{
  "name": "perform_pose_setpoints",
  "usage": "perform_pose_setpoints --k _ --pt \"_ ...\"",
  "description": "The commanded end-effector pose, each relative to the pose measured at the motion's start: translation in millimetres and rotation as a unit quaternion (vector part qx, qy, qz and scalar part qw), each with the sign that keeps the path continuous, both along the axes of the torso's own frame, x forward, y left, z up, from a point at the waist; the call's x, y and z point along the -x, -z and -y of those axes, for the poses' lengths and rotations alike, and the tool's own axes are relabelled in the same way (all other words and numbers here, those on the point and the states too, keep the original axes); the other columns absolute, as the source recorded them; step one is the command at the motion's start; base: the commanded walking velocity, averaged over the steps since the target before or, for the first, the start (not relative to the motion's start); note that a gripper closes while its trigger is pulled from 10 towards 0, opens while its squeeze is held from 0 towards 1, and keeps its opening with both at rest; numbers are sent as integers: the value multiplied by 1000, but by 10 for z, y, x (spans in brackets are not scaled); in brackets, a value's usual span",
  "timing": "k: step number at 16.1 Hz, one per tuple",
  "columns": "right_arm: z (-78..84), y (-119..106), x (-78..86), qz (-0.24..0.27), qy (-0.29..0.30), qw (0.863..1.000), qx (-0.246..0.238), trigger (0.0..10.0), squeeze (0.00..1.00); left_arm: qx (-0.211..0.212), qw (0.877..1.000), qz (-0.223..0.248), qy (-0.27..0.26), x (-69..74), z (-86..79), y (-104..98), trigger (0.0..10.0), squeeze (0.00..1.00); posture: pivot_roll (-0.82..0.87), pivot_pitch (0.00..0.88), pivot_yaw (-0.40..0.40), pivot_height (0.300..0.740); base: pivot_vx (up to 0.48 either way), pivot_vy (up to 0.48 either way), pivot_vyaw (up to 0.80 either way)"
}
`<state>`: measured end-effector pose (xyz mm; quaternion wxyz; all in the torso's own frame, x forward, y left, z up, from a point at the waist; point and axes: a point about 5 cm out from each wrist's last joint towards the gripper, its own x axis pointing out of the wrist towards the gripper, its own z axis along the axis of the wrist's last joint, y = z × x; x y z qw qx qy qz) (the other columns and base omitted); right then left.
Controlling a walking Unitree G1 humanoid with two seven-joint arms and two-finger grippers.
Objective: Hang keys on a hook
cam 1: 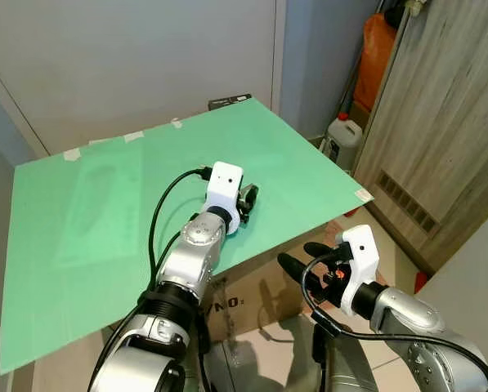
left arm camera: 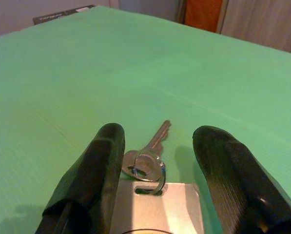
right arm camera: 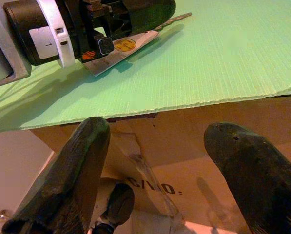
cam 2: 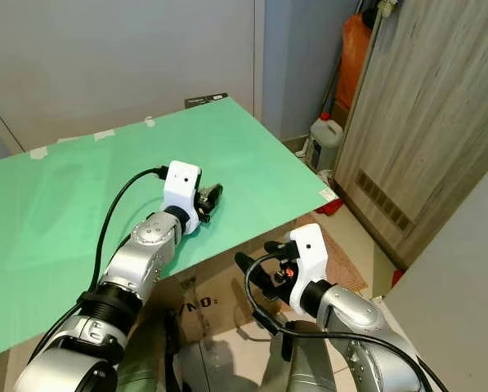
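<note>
A silver key [left arm camera: 158, 137] on a metal ring [left arm camera: 144, 165] lies flat on the green board [cam 1: 96, 212], near its right front edge. My left gripper [cam 1: 248, 198] rests low on the board, open. In the left wrist view its two black fingers [left arm camera: 104, 161] stand either side of the key and ring without touching them. The key's tip [right arm camera: 178, 18] pokes out past that gripper in the right wrist view. My right gripper [cam 1: 302, 256] hangs open below and in front of the board's edge, with nothing between its fingers [right arm camera: 82, 161].
A cardboard box [cam 1: 256, 298] stands under the board. At the right are a wooden cabinet [cam 1: 444, 122], a white jug [cam 1: 344, 135] on the floor and an orange bag [cam 1: 374, 49]. A small black item [cam 1: 229, 100] lies at the board's far edge by the grey wall.
</note>
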<state>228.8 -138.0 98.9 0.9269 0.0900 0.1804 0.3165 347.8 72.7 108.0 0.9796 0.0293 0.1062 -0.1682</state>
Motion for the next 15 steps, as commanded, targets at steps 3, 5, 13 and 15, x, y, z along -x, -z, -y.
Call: perform_pose_setpoints --k 3,5,13,15 --pt "-8 -7 26 -2 -7 1000 1 10000 0 -6 1000 -7 -5 -25 -26 7 10000 0 -181 0 57 574 0 0 0" --pt "-8 -11 22 -2 -7 1000 1 10000 0 -6 1000 -10 -5 -36 -32 8 10000 0 -181 0 57 574 0 0 0" --pt "-3 -8 18 -1 -5 1000 2 10000 0 -2 1000 -6 10 -72 -45 -25 0 0 -182 0 62 574 0 0 0" --pt "-1 -11 14 -1 -6 1000 3 10000 0 3 1000 -14 11 -73 -40 -10 0 0 -183 0 61 574 0 0 0"
